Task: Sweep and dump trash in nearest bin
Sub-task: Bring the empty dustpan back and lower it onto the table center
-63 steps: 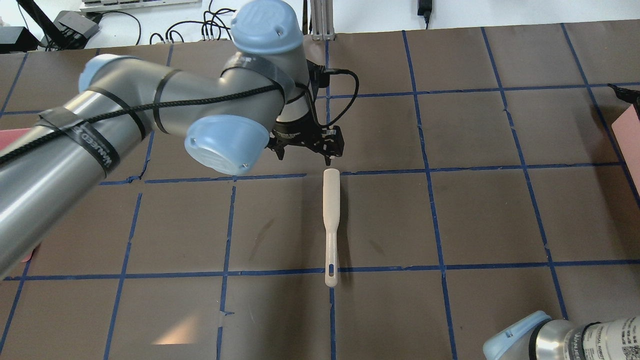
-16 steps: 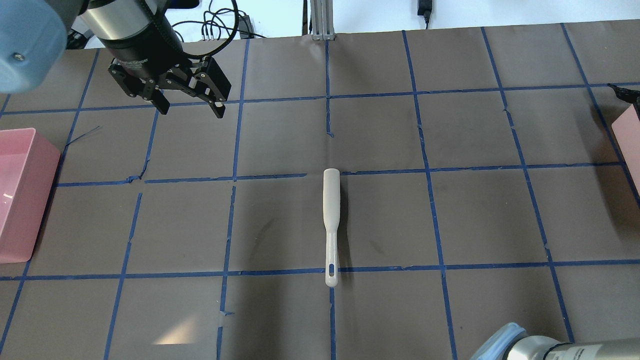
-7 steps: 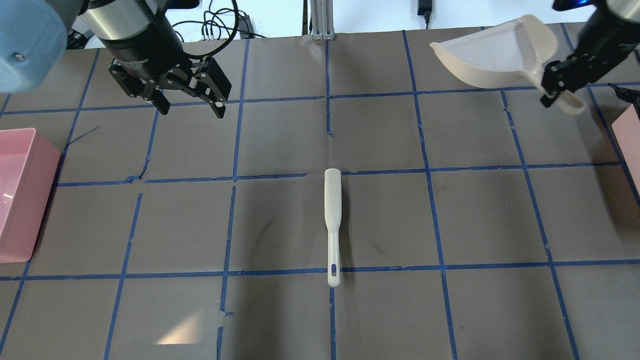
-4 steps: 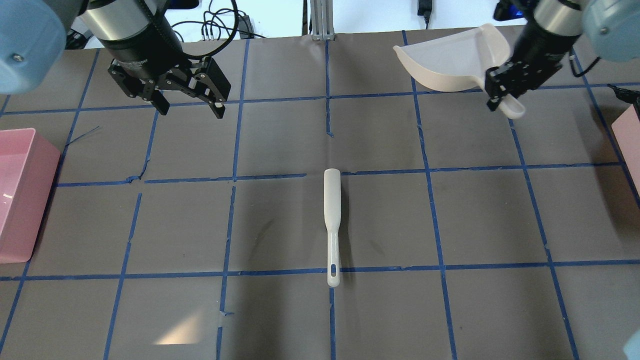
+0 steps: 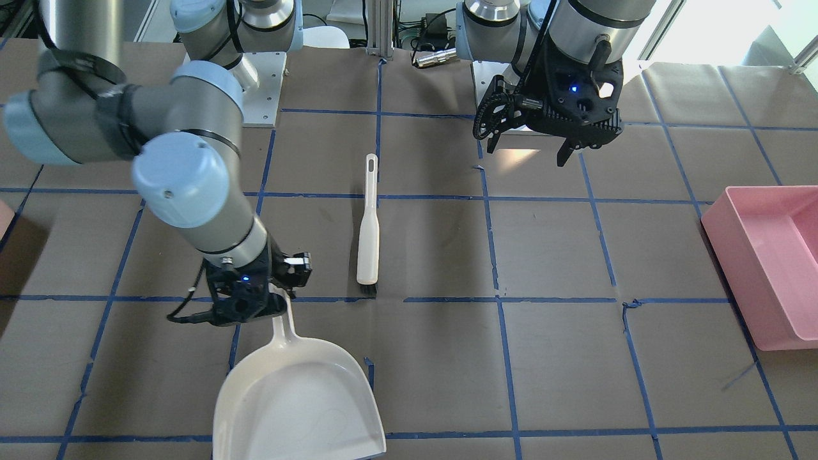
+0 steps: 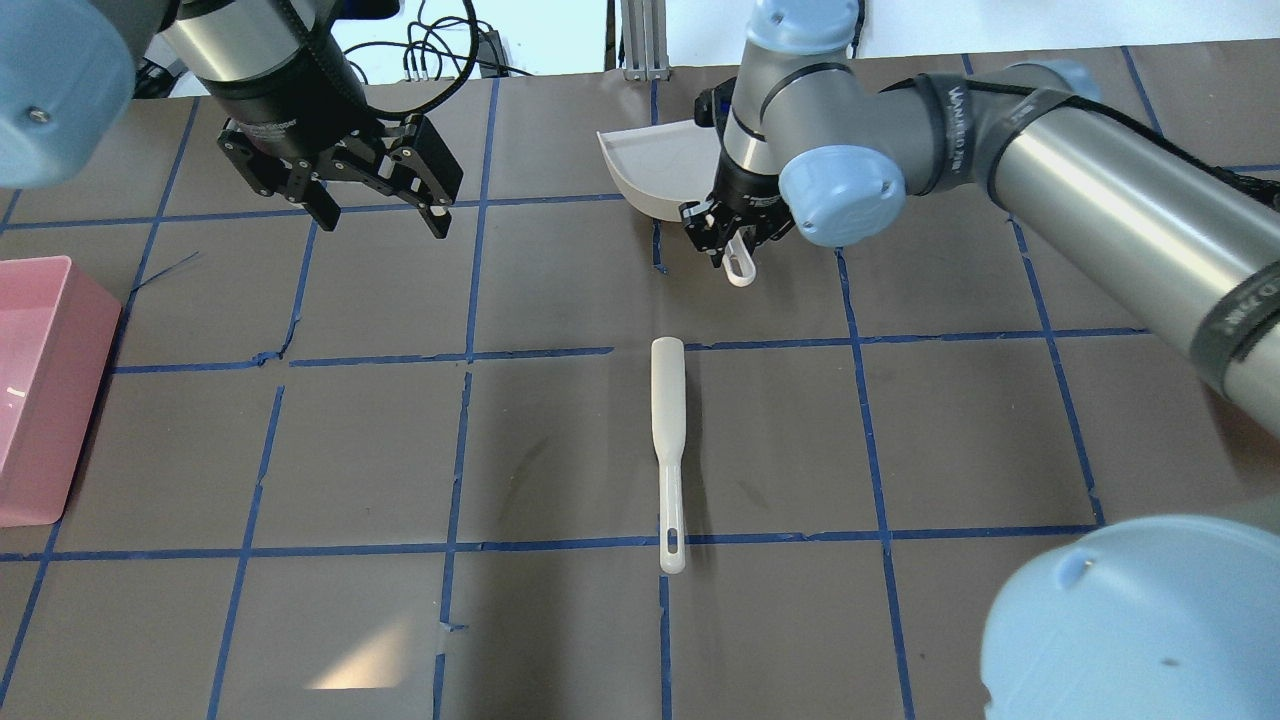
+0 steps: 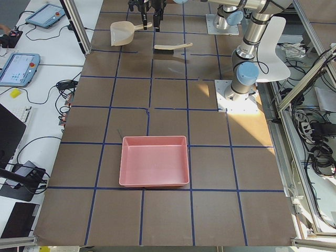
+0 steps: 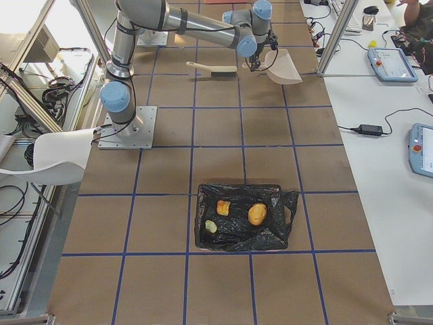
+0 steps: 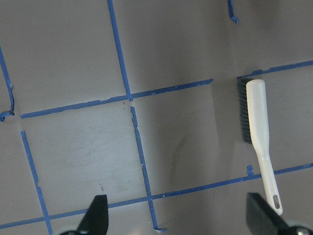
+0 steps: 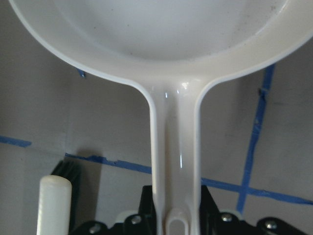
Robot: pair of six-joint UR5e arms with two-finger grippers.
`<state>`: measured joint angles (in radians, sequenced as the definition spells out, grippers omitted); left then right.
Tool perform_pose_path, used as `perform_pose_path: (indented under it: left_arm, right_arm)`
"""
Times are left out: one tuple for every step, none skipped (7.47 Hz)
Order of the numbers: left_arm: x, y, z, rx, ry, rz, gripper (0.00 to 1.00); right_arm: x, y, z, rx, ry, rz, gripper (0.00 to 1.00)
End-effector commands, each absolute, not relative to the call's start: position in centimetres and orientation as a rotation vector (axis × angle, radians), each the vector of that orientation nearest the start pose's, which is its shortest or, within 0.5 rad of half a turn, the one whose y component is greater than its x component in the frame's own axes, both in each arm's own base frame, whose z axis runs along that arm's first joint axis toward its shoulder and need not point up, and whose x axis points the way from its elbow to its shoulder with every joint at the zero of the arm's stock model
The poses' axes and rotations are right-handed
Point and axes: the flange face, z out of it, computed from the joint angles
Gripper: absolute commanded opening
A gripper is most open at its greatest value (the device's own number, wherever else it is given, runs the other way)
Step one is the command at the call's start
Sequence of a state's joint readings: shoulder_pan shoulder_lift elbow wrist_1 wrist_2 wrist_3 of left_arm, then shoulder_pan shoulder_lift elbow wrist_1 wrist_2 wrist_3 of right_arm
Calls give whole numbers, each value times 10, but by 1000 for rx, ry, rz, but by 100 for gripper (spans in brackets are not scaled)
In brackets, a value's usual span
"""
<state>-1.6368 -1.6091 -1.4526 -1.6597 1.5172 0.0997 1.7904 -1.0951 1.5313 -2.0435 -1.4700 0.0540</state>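
White dustpan [image 5: 297, 402] hangs from the right gripper [image 5: 276, 295], clamped on its handle; the left gripper [image 6: 381, 222] gapes empty. The trash [image 8: 256, 214] lies far right of both, on a black bag [image 8: 270, 237].

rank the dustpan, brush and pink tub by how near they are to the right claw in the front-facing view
1. dustpan: held in the right claw, at the view's bottom left
2. brush: on the table, just view-right of it
3. pink tub: far off at the view's right edge
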Motion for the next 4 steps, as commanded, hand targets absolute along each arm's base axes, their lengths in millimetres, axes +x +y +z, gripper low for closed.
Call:
perform_pose_path:
  left_arm:
    - [-172,-496,518,264,3184,13,100]
    - [-172,-496,518,264,3184,13,100]
    - [-172,-496,518,264,3184,13,100]
    - [-172,-496,518,264,3184,13,100]
  right_arm:
    - [322,-597,257,-187,3029,-30,8]
    - [325,-598,249,-189,3029,-16,8]
    - [332,-596,251,-163,3021,-16,9]
    - [336,-595,250,-154,3010,-13,9]
